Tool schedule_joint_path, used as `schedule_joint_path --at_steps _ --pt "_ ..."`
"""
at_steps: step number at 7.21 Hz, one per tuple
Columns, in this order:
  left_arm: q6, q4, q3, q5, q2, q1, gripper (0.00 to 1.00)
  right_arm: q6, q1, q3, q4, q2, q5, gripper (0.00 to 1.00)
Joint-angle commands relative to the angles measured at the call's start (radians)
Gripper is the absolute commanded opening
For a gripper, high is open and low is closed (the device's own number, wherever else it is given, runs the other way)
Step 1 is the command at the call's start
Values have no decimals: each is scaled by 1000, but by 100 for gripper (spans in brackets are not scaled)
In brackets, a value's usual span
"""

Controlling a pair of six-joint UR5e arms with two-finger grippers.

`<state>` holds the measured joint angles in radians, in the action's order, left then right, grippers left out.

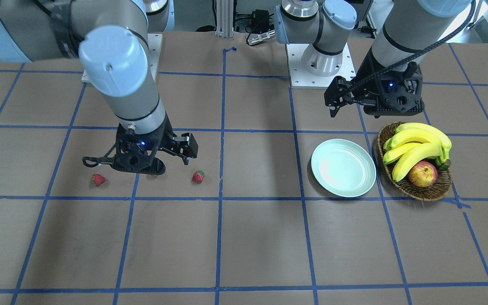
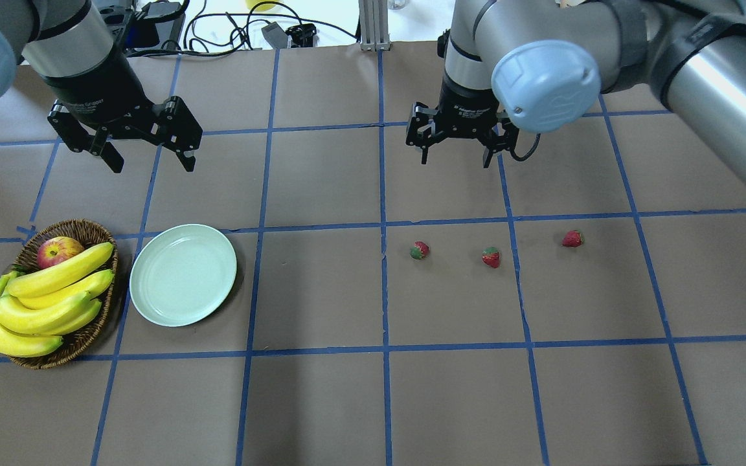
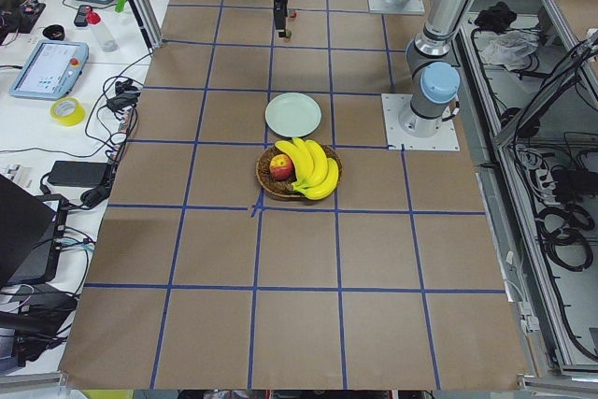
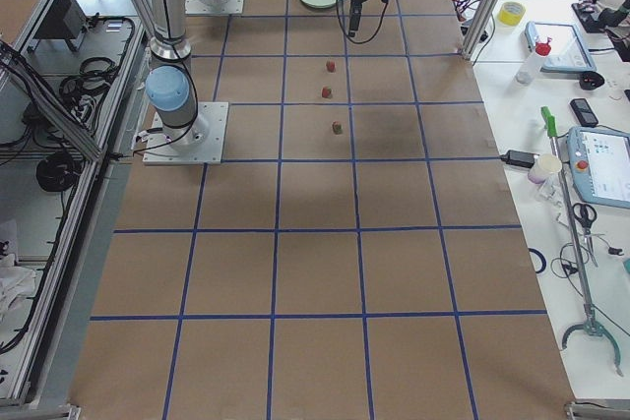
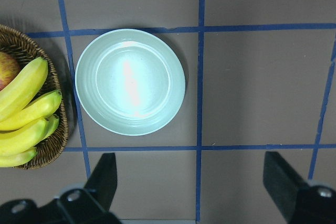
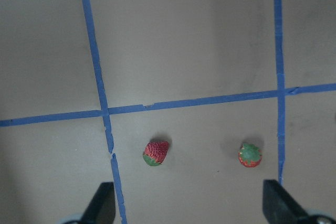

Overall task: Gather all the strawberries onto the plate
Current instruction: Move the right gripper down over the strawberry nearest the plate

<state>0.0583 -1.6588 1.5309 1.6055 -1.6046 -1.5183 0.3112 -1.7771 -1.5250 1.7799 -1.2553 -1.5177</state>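
Strawberries [image 2: 491, 257] lie in a row beneath the wide-spread right hand [image 2: 455, 159].

The strawberries [image 2: 491, 257] are red (green tops), the plate [image 2: 182, 274] mint.

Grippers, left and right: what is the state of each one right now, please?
Left gripper: open, holding nothing.
Right gripper: open, holding nothing.

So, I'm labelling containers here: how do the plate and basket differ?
The plate is pale mint and smooth; the basket is brown wicker. The plate is empty; the basket holds bananas and an apple. Both are roundish, similar in width, side by side without touching.
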Motion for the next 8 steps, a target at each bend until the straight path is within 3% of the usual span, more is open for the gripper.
schedule_joint_path --at_steps 1,3,4,8 --pt "-2 1 0 1 3 -2 100 22 -22 -120 181 86 2 100" --pt "0 -3 0 2 5 0 100 25 -28 -284 406 111 2 100" --pt "-3 -12 2 4 2 0 100 31 -31 -305 468 132 7 100" --pt "-15 -1 21 -2 8 -2 100 55 -70 -305 469 146 27 98"
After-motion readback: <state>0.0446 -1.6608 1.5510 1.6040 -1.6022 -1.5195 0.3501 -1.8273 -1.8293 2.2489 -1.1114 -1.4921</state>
